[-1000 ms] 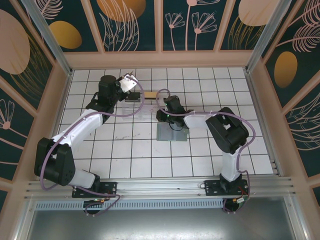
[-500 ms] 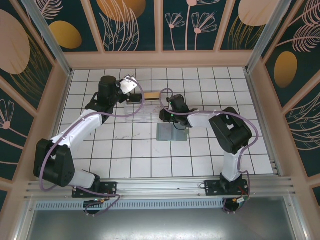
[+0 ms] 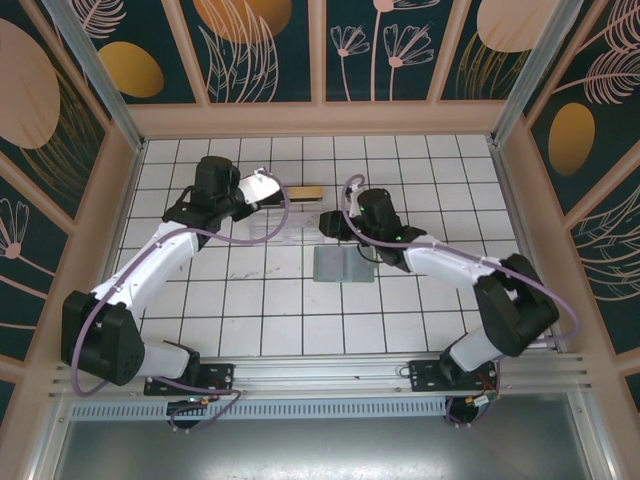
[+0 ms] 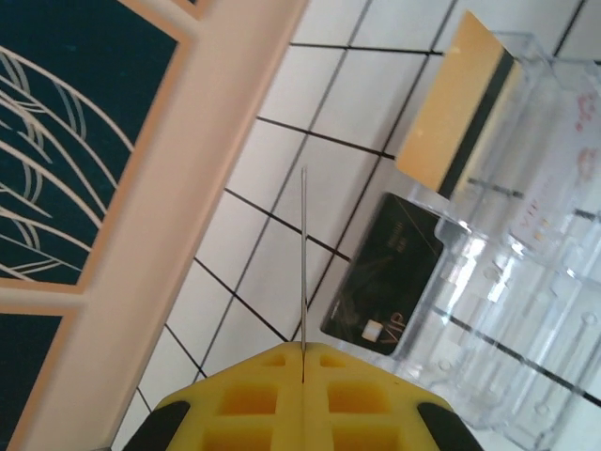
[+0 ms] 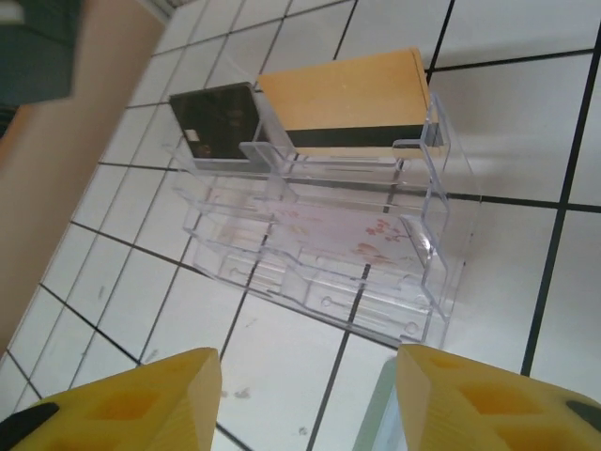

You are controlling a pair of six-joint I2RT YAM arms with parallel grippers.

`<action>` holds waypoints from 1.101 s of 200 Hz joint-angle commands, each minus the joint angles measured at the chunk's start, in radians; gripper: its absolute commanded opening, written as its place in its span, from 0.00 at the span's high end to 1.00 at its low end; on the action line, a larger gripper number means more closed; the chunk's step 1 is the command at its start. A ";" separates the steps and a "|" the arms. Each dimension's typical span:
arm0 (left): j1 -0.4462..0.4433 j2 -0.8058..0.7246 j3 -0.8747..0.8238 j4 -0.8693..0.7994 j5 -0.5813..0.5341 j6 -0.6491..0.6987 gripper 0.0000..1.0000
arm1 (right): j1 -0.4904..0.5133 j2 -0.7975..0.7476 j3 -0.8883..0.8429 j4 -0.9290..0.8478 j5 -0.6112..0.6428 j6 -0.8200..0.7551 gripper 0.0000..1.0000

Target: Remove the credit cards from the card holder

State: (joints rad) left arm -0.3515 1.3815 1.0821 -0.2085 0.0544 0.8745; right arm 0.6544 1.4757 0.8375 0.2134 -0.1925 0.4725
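On the white-tiled bench [image 3: 400,320] the card holder [image 3: 343,265] lies flat. The left claw [image 4: 303,349] pinches a credit card [image 4: 303,254] edge-on beside the clear tiered box [image 5: 319,244], which holds a tan card [image 5: 343,94]. The right claw [image 5: 305,366] gapes wide and empty. The next move is probably slotting and releasing the held card.

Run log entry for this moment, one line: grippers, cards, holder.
left gripper shut on thin card | right gripper open above clear box | gold card, black card in box | card holder flat on tiles

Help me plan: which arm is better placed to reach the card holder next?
Likely right: the right gripper is open near the card holder; the left gripper is shut on a thin card.
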 commanded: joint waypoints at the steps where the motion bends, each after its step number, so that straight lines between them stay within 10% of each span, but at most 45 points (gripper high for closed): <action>1: 0.003 0.018 0.078 -0.108 0.064 0.076 1.00 | -0.007 -0.093 -0.072 0.037 0.002 0.004 0.27; 15: 0.003 0.038 0.116 -0.143 0.089 0.083 1.00 | -0.015 -0.151 -0.107 0.035 0.009 0.012 0.01; 104: -0.004 0.082 0.058 -0.123 0.030 0.183 1.00 | -0.153 -0.415 -0.292 0.082 -0.023 0.063 0.01; 220: -0.015 0.198 0.102 -0.144 -0.041 0.229 1.00 | -0.180 -0.372 -0.318 0.119 -0.058 0.102 0.01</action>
State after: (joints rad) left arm -0.3611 1.5700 1.1728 -0.3431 0.0242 1.0771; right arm 0.4793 1.0901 0.5400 0.2909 -0.2260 0.5568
